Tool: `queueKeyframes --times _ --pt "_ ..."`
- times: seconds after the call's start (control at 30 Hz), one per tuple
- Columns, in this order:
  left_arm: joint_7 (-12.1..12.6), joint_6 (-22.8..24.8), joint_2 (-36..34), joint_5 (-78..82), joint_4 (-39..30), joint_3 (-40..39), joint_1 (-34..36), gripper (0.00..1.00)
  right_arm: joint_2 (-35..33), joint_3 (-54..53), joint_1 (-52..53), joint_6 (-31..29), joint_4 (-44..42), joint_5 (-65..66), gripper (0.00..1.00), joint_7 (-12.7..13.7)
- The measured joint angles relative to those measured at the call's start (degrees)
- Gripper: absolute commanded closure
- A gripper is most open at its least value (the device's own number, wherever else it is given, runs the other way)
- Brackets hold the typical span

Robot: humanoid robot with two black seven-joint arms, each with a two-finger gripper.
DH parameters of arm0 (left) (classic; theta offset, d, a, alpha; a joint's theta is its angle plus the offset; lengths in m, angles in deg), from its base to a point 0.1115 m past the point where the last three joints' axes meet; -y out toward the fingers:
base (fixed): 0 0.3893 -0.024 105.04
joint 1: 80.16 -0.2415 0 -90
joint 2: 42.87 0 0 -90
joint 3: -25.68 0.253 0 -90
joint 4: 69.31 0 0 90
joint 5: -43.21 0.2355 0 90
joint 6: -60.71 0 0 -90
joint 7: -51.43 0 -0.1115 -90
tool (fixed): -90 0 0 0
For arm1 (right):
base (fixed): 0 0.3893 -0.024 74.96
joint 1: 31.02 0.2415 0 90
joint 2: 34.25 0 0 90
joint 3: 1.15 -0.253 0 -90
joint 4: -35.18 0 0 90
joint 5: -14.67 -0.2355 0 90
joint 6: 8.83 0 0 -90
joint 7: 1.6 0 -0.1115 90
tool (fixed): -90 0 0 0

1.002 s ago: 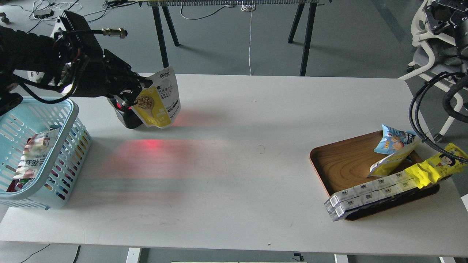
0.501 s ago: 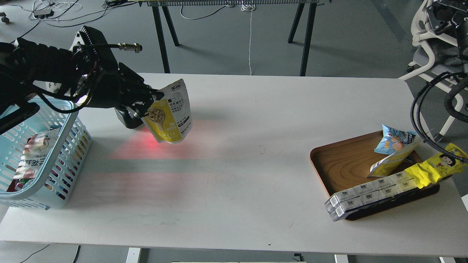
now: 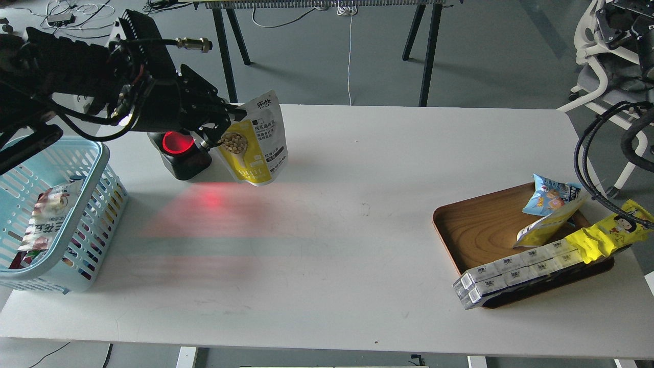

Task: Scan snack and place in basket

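My left gripper (image 3: 225, 125) is shut on the snack (image 3: 255, 143), a flat yellow and white pouch with a round picture of brown nuggets. It hangs above the white table, just right of the black scanner (image 3: 180, 153), whose window glows red. Red scanner light falls on the table in front. The light blue basket (image 3: 89, 214) stands at the table's left edge, below my left arm, with a snack pack inside. My right gripper is out of view; only cables and part of the arm show at the right edge.
A brown wooden tray (image 3: 480, 230) at the right holds a small blue snack bag (image 3: 549, 197), a long yellow wrapper (image 3: 605, 235) with a cartoon face, another yellow pouch and a row of white boxes (image 3: 511, 273). A white chair stands at the far right.
My left gripper, holding the snack, dipped down and right in front of the scanner, then rose and moved further right. The scanner's red window now shows.
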Motion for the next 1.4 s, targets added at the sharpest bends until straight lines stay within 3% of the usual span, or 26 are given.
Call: queueKeyframes --times 0.43,1.07,1.24,1.4 --pt "0.0 0.0 -1.62 0.0 0.51 0.39 3.45 1.0 0.11 0.0 0.01 0.0 0.09 0.0 0.01 0.0" --pt "0.0 0.0 -2.23 0.0 4.79 0.93 -2.49 1.0 -0.04 0.0 -0.03 0.0 0.01 0.0 0.01 0.0" --pt "0.0 0.0 -2.71 0.0 3.34 0.63 -2.5 1.0 -0.03 0.0 -0.03 0.0 0.01 0.0 0.01 0.0" --pt "0.0 -0.01 -7.43 0.0 -2.88 -0.84 -2.23 1.0 0.03 0.0 -0.03 0.0 -0.06 0.0 0.01 0.0"
